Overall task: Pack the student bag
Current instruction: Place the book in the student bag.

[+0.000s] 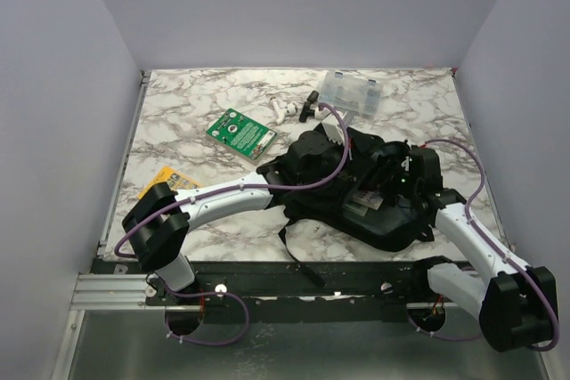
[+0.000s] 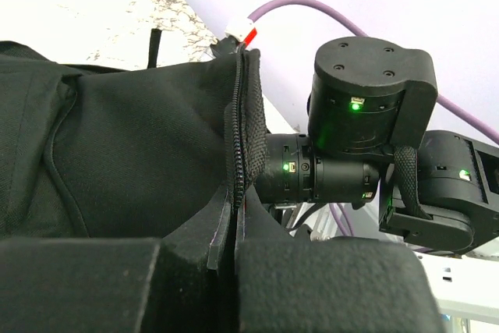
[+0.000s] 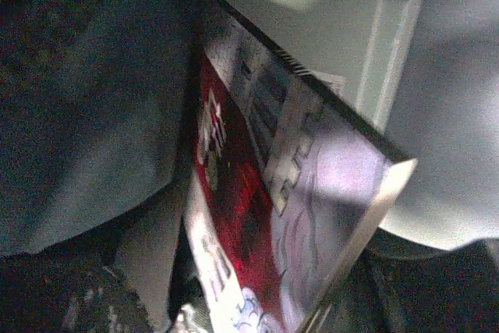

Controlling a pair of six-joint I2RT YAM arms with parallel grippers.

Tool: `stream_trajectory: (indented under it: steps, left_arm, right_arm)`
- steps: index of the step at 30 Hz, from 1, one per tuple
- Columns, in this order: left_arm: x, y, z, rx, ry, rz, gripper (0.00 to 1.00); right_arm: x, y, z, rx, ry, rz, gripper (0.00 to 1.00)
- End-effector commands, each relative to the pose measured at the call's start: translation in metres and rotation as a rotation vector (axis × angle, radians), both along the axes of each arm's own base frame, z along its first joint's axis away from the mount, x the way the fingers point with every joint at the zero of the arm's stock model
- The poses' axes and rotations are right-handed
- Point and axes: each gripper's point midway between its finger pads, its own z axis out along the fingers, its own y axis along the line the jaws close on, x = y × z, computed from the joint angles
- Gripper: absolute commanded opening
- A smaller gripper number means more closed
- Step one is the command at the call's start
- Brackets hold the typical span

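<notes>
The student bag (image 1: 374, 211), a large black backpack, lies in the middle of the table. My left gripper (image 2: 234, 247) is shut on the bag's zipper edge (image 2: 238, 138) and holds the opening up. In the top view it sits near the bag's middle. My right gripper (image 3: 242, 286) is down inside the bag, between the grey lining (image 3: 93, 154) and its walls. Its dark fingers (image 3: 47, 294) stand apart at the bottom corners of the right wrist view. A flat book with a red and white cover (image 3: 257, 193) leans between them, not pinched.
Behind the bag lie a green book, white earbuds (image 1: 280, 112), a small black piece (image 1: 310, 106) and a clear plastic compartment box (image 1: 352, 93). A yellow item (image 1: 165, 181) lies by the left arm. White walls enclose the table.
</notes>
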Motion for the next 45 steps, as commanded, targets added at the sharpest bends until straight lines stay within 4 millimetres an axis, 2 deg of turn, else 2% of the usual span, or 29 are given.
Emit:
stream_trajectory:
  steps: [1,5,8,10,12,15,18,21,24,27,30,33,36,39,45]
  left_arm:
    - [-0.008,0.002,0.035,-0.102,-0.037,-0.031,0.0]
    - [-0.009,0.0,0.031,-0.098,-0.025,-0.043,0.0]
    - [-0.009,0.001,0.03,-0.096,-0.024,-0.049,0.0]
    - [-0.009,0.002,0.028,-0.095,-0.018,-0.05,0.0]
    - [-0.009,0.003,0.028,-0.097,-0.01,-0.049,0.0]
    - [-0.009,0.0,0.027,-0.105,0.013,-0.058,0.0]
    - [-0.011,-0.004,0.025,-0.111,0.04,-0.077,0.0]
    - [-0.012,-0.008,0.022,-0.115,0.065,-0.087,0.0]
    - [-0.011,-0.009,0.02,-0.119,0.081,-0.085,0.0]
    - [-0.011,-0.009,0.019,-0.119,0.085,-0.085,0.0]
    - [-0.011,-0.008,0.017,-0.116,0.086,-0.086,0.0]
    - [-0.012,-0.008,0.016,-0.116,0.089,-0.092,0.0]
    - [-0.012,-0.008,0.015,-0.116,0.092,-0.095,0.0]
    - [-0.012,-0.009,0.015,-0.119,0.095,-0.098,0.0]
    - [-0.013,-0.008,0.013,-0.119,0.101,-0.099,0.0]
  right_arm:
    - [-0.007,-0.023,-0.007,-0.155,0.031,-0.012,0.67]
    - [-0.023,-0.045,-0.014,-0.258,0.053,-0.057,0.78]
    - [-0.029,-0.039,-0.015,-0.228,0.077,-0.039,0.81]
    - [-0.031,-0.044,-0.021,-0.256,0.128,-0.058,0.81]
    - [-0.031,-0.042,-0.031,-0.25,0.17,-0.045,0.81]
    - [-0.021,-0.029,-0.037,-0.206,0.167,-0.005,0.81]
    - [0.004,-0.012,-0.02,-0.119,0.022,0.025,0.79]
    - [0.016,-0.014,-0.013,-0.125,-0.039,-0.007,0.8]
    - [0.016,-0.012,-0.023,-0.109,-0.04,-0.003,0.81]
    - [-0.001,-0.035,-0.048,-0.216,0.127,-0.091,0.82]
    - [-0.015,-0.058,-0.053,-0.289,0.215,-0.212,0.87]
    - [-0.026,-0.068,-0.049,-0.315,0.223,-0.253,0.87]
    - [-0.025,-0.057,-0.047,-0.265,0.19,-0.213,0.86]
    - [-0.017,-0.032,-0.047,-0.154,0.146,-0.123,0.84]
    - [0.009,-0.009,-0.013,-0.035,-0.025,-0.056,0.76]
